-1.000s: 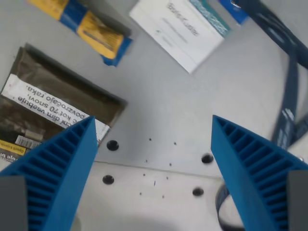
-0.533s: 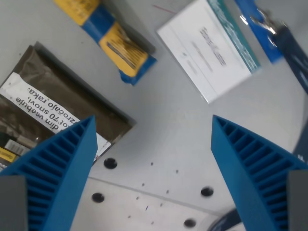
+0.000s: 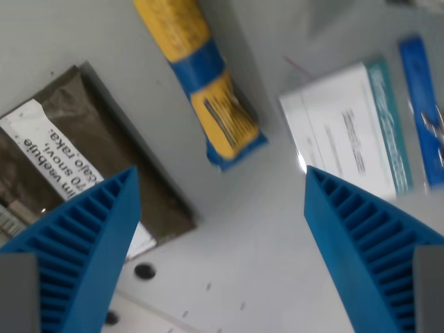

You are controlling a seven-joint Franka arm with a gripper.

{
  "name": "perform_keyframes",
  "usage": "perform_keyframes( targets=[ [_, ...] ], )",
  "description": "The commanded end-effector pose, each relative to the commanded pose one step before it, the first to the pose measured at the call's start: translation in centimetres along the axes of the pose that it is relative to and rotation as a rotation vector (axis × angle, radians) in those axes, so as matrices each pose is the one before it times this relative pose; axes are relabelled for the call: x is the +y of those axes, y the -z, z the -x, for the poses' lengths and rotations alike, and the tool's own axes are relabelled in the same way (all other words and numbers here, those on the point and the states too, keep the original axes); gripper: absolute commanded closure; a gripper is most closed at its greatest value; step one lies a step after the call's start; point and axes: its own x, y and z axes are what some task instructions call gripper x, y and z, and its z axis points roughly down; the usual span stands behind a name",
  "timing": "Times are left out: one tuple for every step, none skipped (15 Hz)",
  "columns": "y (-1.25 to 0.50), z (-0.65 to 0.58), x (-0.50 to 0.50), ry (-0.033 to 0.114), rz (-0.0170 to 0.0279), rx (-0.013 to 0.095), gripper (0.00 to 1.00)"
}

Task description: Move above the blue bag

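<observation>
My fingers (image 3: 218,257) are spread wide and hold nothing. The blue bag (image 3: 205,76), blue and yellow, lies up the frame on the counter (image 3: 270,229), beside a brown pouch (image 3: 76,173) and a white card (image 3: 350,135). I risk settling over the wrong neighbour; the view is blurred.

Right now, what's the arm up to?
The gripper is open and empty, hovering over the grey table with nothing between its blue fingers. The yellow-and-blue bag lies just ahead of the gap, toward the top of the wrist view. A dark pouch with a white label sits at the wrist view's left, a white card at its right. Nothing is being touched.
</observation>
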Motion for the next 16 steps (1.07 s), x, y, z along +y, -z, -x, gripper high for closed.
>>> perform_keyframes(
  targets=[
    [-1.169,-0.908,-0.312,0.3687,-0.01576,0.0720,0.00],
    [-0.500,-0.337,0.006,0.0155,-0.00129,-0.0041,0.00],
    [-0.484,-0.330,0.025,0.0225,-0.00304,-0.0067,0.00],
    [-0.458,-0.321,0.042,0.0204,-0.00181,-0.0048,0.00],
    [-0.431,-0.309,0.057,0.0140,-0.00121,-0.0038,0.00],
    [-0.403,-0.296,0.069,0.0087,-0.00374,-0.0079,0.00],
    [-0.372,-0.280,0.080,0.0028,-0.00196,-0.0056,0.00],
    [-0.340,-0.257,0.089,0.0035,-0.00140,-0.0046,0.00],
    [-0.310,-0.228,0.093,0.0037,-0.00165,-0.0038,0.00],
    [-0.279,-0.196,0.088,0.0000,-0.00012,-0.0032,0.00],
    [-0.244,-0.164,0.080,0.0005,0.00164,-0.0015,0.00],
    [-0.212,-0.131,0.070,-0.0064,0.00224,-0.0006,0.00],
    [-0.182,-0.102,0.056,-0.0085,0.00201,-0.0003,0.00],
    [-0.153,-0.078,0.041,-0.0048,0.00238,0.0005,0.00],
    [-0.126,-0.056,0.027,-0.0110,0.00209,0.0001,0.00],
    [-0.099,-0.043,0.016,-0.0081,0.00146,-0.0002,0.00]
  ],
)
